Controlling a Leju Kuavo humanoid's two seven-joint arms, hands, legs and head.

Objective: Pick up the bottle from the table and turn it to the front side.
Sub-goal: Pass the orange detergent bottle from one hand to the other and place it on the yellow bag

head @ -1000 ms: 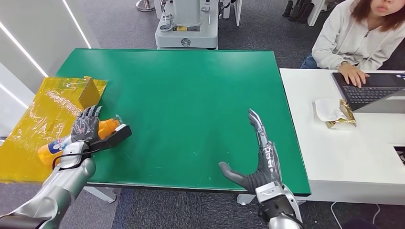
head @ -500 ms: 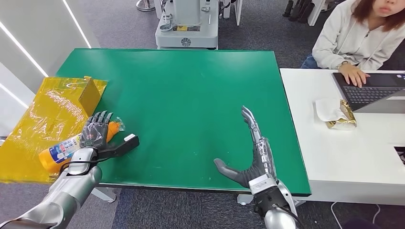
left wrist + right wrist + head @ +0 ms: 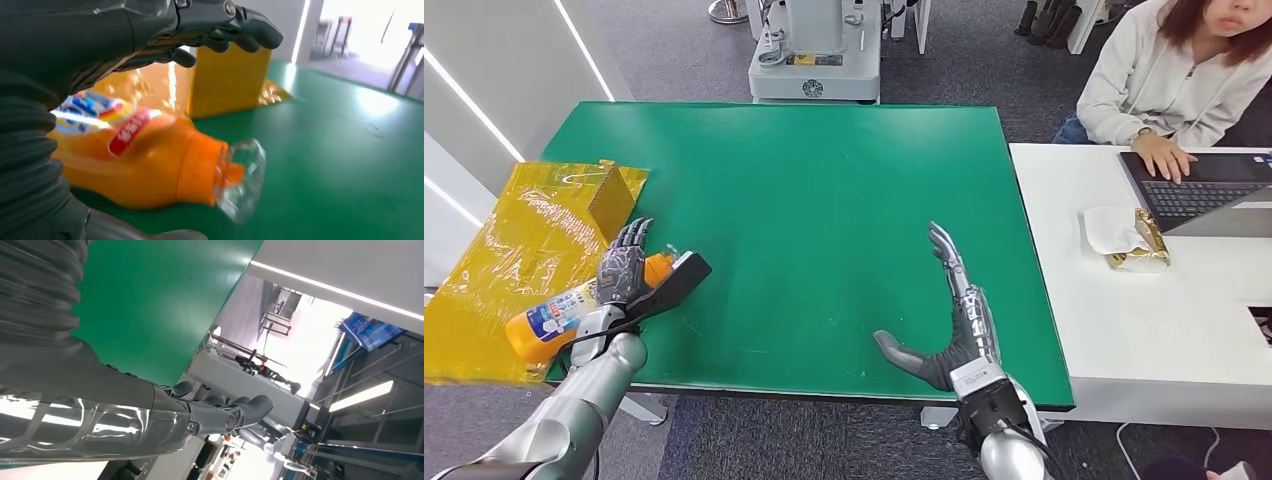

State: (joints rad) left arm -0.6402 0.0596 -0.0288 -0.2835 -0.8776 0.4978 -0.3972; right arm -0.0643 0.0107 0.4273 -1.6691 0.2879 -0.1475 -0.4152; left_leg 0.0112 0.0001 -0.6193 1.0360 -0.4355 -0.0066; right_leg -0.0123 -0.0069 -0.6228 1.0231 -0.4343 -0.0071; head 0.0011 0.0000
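An orange bottle (image 3: 549, 320) with a blue and white label lies on its side at the left front of the green table (image 3: 824, 200), partly on a yellow plastic sheet (image 3: 514, 240). Its clear cap (image 3: 245, 175) points toward the table's middle. My left hand (image 3: 627, 270) is spread over the bottle's neck end, with the black block on its wrist sticking out past the cap. In the left wrist view the fingers (image 3: 215, 25) arch above the bottle (image 3: 150, 170) with a gap between. My right hand (image 3: 954, 325) hovers open, fingers slanting up, over the front right of the table, holding nothing.
A yellow box (image 3: 611, 195) stands on the sheet just beyond the bottle. To the right is a white table (image 3: 1144, 320) with a laptop (image 3: 1204, 190) and a gold-wrapped packet (image 3: 1139, 245), where a person (image 3: 1174, 70) sits typing. A grey machine (image 3: 816, 50) stands behind the green table.
My left hand drew back a little, then came forward again over the bottle's neck. The bottle has barely moved. My right hand shifted slightly left and then held still.
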